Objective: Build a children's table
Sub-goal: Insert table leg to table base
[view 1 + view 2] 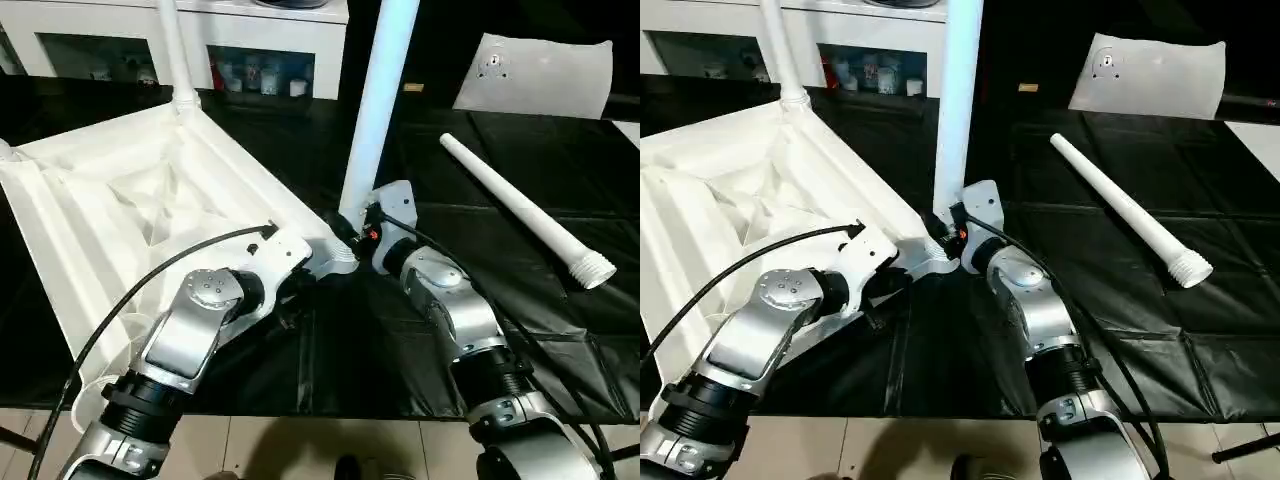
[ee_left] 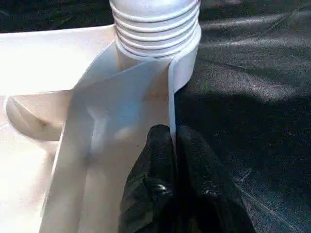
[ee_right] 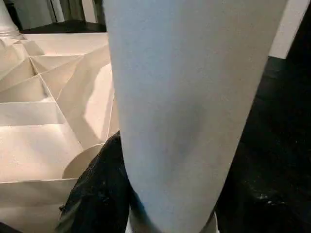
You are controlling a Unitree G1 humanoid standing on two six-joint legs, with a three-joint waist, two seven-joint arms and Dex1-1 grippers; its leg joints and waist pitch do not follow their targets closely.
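The tabletop [image 1: 120, 200] lies underside up on the black mat, one leg [image 1: 175, 50] already upright at its far corner. The left gripper [image 2: 172, 145] pinches the tabletop's thin rim beside the near corner socket [image 2: 187, 63]. There a second leg [image 1: 380, 110] stands, threads partly showing, held low by the right gripper [image 1: 368, 232]. A loose leg [image 1: 525, 210] lies well to the right. If the leg tilts, its threads could cross and jam; the rim may slip.
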